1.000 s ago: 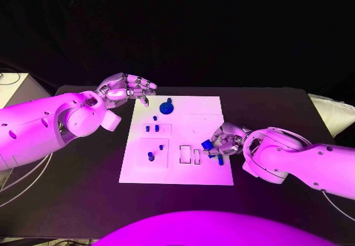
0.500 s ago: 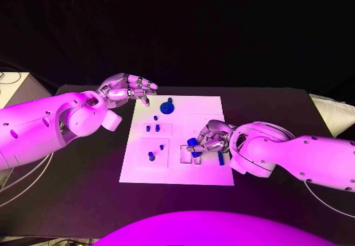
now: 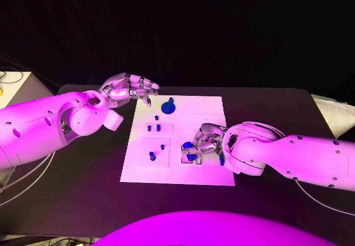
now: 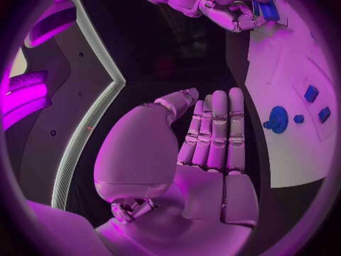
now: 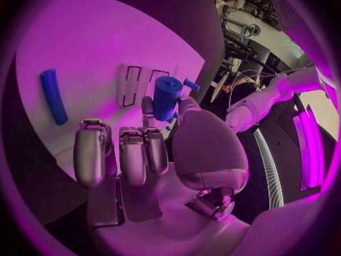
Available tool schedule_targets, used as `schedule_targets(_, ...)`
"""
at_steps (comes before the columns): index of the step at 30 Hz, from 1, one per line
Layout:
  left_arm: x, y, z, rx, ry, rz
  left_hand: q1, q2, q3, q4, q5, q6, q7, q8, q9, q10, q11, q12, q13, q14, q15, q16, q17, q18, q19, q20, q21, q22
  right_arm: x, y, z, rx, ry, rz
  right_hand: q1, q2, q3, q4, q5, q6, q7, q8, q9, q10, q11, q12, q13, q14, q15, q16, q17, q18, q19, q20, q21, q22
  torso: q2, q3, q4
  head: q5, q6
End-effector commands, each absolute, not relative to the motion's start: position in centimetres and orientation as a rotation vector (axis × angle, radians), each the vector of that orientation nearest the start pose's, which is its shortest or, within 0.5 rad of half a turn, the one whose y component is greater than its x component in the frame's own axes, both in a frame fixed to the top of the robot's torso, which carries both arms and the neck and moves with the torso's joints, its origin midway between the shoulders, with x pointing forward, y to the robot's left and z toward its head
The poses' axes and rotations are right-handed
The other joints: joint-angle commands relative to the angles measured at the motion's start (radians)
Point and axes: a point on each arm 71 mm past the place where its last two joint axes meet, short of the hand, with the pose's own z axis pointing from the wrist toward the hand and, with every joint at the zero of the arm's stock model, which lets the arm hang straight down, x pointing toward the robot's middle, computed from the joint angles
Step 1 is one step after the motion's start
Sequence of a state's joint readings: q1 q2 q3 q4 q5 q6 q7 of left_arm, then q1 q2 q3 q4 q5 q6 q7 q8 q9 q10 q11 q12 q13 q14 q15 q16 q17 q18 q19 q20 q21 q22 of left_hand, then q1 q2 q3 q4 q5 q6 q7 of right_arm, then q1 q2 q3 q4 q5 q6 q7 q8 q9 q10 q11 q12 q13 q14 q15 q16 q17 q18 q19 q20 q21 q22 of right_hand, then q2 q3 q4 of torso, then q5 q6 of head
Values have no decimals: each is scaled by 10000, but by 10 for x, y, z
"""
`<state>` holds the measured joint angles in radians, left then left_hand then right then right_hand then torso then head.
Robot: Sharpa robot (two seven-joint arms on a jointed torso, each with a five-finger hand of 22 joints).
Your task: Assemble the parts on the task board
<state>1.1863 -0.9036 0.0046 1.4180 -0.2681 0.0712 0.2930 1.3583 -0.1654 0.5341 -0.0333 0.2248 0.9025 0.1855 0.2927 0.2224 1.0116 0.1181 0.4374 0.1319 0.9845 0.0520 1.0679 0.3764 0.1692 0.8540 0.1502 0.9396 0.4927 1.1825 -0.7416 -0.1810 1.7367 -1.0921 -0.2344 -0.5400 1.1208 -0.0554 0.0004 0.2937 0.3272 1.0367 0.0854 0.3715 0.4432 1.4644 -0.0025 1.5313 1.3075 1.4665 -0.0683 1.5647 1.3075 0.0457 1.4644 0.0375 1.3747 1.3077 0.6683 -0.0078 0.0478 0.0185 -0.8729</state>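
The white task board [image 3: 201, 116] lies in the middle of the black table. My right hand [image 3: 202, 143] hovers over the board's near middle and pinches a blue cylinder part [image 3: 189, 149] between thumb and a finger; the right wrist view shows this part [image 5: 167, 94] above two rectangular slots [image 5: 132, 77]. A blue rod [image 3: 221, 160] lies on the board beside that hand. A round blue part [image 3: 169, 107] sits near the board's far edge. Small blue pieces [image 3: 153, 128] stand in the left recesses. My left hand [image 3: 130, 88] hangs at the board's far left corner, holding nothing, fingers straight [image 4: 215, 132].
More small blue pieces [image 3: 153, 155] sit in the near left recess. A white box [image 3: 15, 84] stands off the table's far left, and a pale object [image 3: 336, 114] lies at its right edge. Bare black table [image 3: 274, 110] surrounds the board.
My right hand has carried the blue cylinder leftward across the board, from beside the blue rod to above the rectangular slots. The left hand has stayed in place.
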Motion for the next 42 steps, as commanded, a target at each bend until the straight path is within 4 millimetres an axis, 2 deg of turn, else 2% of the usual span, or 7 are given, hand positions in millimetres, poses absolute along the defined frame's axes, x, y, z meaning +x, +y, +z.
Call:
schedule_targets(1, 496, 246, -178, -8129, 17078, -16248, -24, 34, -21, 2, 67, 17, 60, -66, -14, -42, 41, -37, -13, -34, 7, -64, -9, 135, -53, -14, 43, 15, 406, -117, -250, 846, 22227, 5904, -97, 28, -62, -3, -55, 271, -215, 34, 9, 831, -72, 39, 2316, 1043, -54, 61, 2633, -118, 769, -60, 55, 2141, 9, 3, -7, 13, 3)
schedule_targets(18, 496, 247, -178, -8148, 17105, -16216, -40, 43, -20, 10, 69, 21, 60, -64, -18, -60, 44, -48, -17, -40, 11, -71, -9, 135, -68, -9, 44, 19, 412, -116, -252, 412, 22115, 5526, -326, 56, -117, -5, -183, 248, -211, 56, 20, 818, -69, 16, 2301, 1043, -53, 61, 2633, -112, 762, -62, 16, 2137, 5, 4, 4, 65, 3)
schedule_targets(21, 496, 247, -179, -8154, 17114, -16206, -40, 43, -20, 10, 69, 21, 60, -64, -18, -60, 44, -48, -17, -40, 11, -71, -9, 135, -68, -9, 44, 19, 412, -116, -253, 423, 22086, 5521, -556, 51, -208, -7, -526, 230, -209, 96, 40, 811, -67, -1, 2295, 1043, -51, 61, 2633, -111, 760, -61, 7, 2141, 3, 2, -3, 65, 3)
schedule_targets(25, 496, 247, -179, -8163, 17122, -16191, -48, 50, -20, 17, 69, 21, 61, -64, -19, -62, 45, -49, -18, -41, 12, -72, -9, 135, -71, -7, 44, 19, 412, -115, -252, 447, 22028, 5567, -1179, 6, -537, 12, -1536, 185, -200, 178, 83, 805, -58, -21, 2294, 1043, -44, 61, 2633, -105, 755, -57, -38, 2141, 6, -3, 2, 63, 3)
schedule_targets(26, 496, 247, -179, -8164, 17123, -16189, -47, 54, -17, 18, 70, 22, 61, -64, -19, -62, 45, -49, -18, -41, 12, -73, -9, 135, -72, -7, 44, 19, 412, -114, -252, 449, 22017, 5585, -1374, 32, -691, 11, -1456, 174, -199, 196, 93, 805, -57, -23, 2295, 1043, -43, 61, 2633, -106, 755, -55, -36, 2144, 3, -2, 2, 68, 3)
schedule_targets(34, 496, 248, -179, -8172, 17126, -16174, -37, 75, -4, 18, 75, 23, 59, -63, -21, -62, 42, -50, -18, -43, 11, -75, -9, 137, -74, -7, 46, 21, 410, -114, -251, 498, 21912, 5707, -1991, 18, -1289, 29, -2213, 121, -195, 273, 127, 794, -51, -54, 2288, 1043, -38, 61, 2633, -104, 757, -50, -53, 2150, 3, 4, -6, 82, 3)
schedule_targets(42, 496, 248, -179, -8178, 17137, -16165, -28, 84, 3, 13, 76, 24, 58, -63, -22, -62, 41, -50, -18, -45, 9, -76, -9, 139, -76, -7, 48, 23, 406, -121, -251, 678, 21609, 5859, -1946, 25, -1289, 9, -2176, 116, -195, 280, 129, 795, -52, -54, 2290, 1043, -38, 61, 2633, -102, 756, -51, -64, 2148, 3, 11, 2, 96, 3)
